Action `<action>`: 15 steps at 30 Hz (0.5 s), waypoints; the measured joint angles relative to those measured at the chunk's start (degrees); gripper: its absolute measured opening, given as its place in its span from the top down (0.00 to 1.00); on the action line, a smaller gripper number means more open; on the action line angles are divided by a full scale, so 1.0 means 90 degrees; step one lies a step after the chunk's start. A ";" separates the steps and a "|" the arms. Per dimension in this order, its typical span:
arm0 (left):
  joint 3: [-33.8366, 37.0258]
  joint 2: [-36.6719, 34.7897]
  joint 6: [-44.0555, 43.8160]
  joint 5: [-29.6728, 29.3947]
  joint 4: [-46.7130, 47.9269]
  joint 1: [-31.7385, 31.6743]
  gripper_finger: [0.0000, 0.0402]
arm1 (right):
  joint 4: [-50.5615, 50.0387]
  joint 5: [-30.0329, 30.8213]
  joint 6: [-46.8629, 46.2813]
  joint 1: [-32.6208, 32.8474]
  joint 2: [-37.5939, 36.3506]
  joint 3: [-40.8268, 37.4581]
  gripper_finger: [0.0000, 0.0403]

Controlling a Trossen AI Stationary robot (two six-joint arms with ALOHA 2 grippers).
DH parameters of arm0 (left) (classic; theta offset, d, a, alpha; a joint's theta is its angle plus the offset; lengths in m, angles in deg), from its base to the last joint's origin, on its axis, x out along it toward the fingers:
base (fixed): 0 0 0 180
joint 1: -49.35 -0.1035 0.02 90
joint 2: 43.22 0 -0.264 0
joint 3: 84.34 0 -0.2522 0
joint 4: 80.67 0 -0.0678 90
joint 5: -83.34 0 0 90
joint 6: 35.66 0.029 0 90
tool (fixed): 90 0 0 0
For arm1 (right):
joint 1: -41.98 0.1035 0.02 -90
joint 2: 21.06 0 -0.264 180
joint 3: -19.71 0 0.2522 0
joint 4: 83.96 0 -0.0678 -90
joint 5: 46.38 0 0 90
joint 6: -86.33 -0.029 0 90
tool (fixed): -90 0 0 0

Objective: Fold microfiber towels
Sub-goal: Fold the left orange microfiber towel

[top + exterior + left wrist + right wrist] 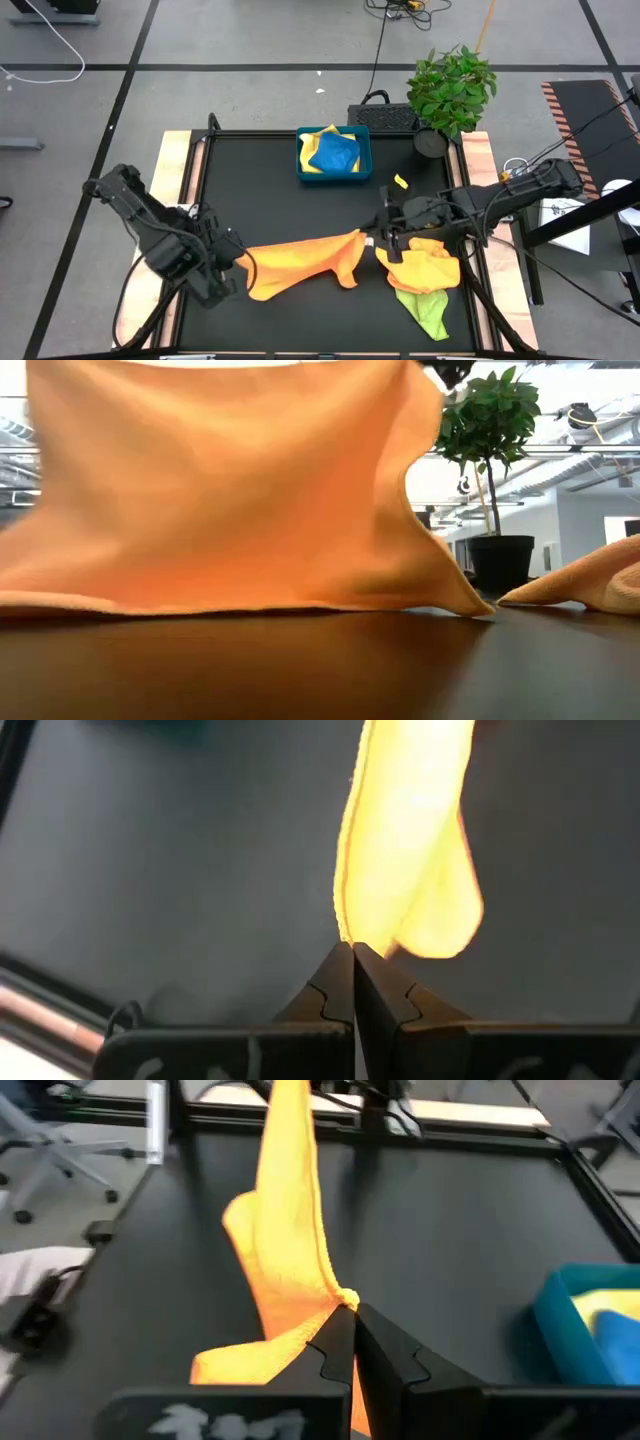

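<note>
The soft orange microfiber towel [300, 263] hangs stretched between both arms, in front of the rigid blue rectangular tray [334, 172], with its lower edge dragging on the black bench [270, 190]. Each hold looks like only a thin pinch of hem, so a sharp pull apart could tug a corner free and drop the cloth in a heap. The trailing edge may also snag and fold crookedly. The left pincer [243, 262] is clenched on one corner; the right pincer [368, 238] is clenched on the opposite corner.
</note>
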 joint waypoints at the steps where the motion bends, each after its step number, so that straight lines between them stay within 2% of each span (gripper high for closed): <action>1: 0.0060 -0.0044 0.0047 0.0056 0.0002 -0.0063 1.00 | -0.0004 -0.0004 -0.0015 -0.0092 0.0000 -0.0011 1.00; 4: 0.0030 -0.0188 0.0217 0.0060 0.0011 -0.0188 1.00 | 0.0091 -0.0175 -0.0018 -0.0291 -0.0002 -0.0014 1.00; 10: -0.0401 -0.0454 0.0331 0.0355 -0.0018 -0.0113 1.00 | 0.0783 -0.1742 -0.0181 -0.0315 -0.0005 -0.0014 1.00; 15: -0.0739 -0.0602 0.0161 0.0514 -0.0011 0.0055 1.00 | 0.1109 -0.2200 -0.0378 -0.0097 -0.0005 -0.0014 1.00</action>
